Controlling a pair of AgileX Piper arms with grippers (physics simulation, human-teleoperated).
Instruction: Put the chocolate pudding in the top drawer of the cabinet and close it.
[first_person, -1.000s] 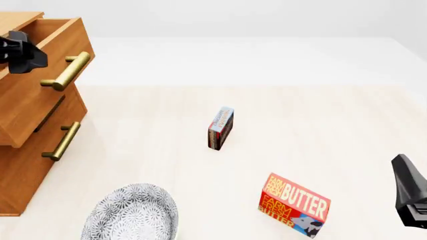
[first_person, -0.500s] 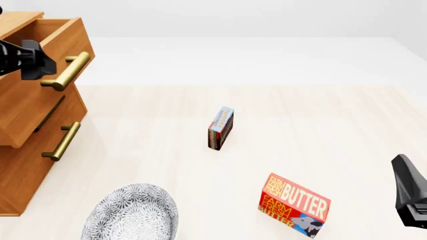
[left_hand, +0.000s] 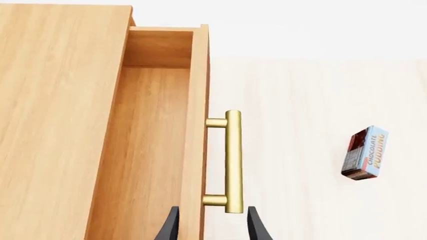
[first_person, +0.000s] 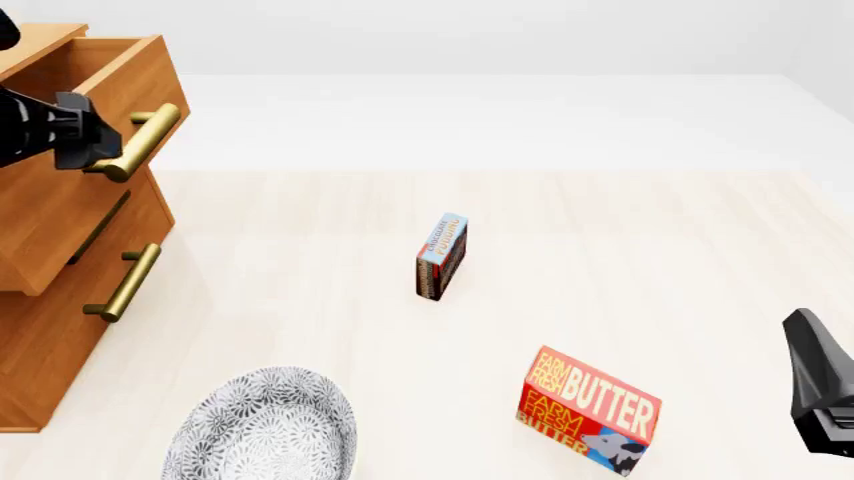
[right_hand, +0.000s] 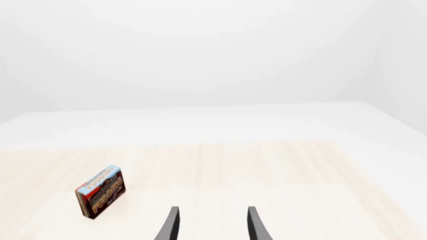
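Front view: the cabinet (first_person: 60, 300) stands at the left edge of the tabletop (first_person: 641, 230). Its top drawer (first_person: 94, 120) is pulled out, overhanging the lower drawer (first_person: 80, 290), which is shut. The left gripper (first_person: 91, 140) sits at the near end of the top drawer's brass handle (first_person: 140, 140). In the left wrist view its two fingers (left_hand: 171, 225) are spread apart, one over the drawer's front panel and the other just outside the handle bar (left_hand: 232, 160); the handle's near end lies between them. Whether the fingers touch the bar cannot be told. The visible part of the drawer's interior (left_hand: 143, 150) shows bare wood.

The chocolate pudding (first_person: 442, 255) stands on edge on the tabletop, well to the right of the cabinet and apart from everything else. A butter box (first_person: 589, 410) lies farther right of the cabinet and nearer the camera than the pudding. A patterned plate (first_person: 260, 430) rests just right of the cabinet's base at the near edge.

The right gripper (right_hand: 211, 225) is parted with nothing between its fingers. It hangs at the far right, well away from the cabinet; the pudding (right_hand: 100, 191) appears ahead of it.
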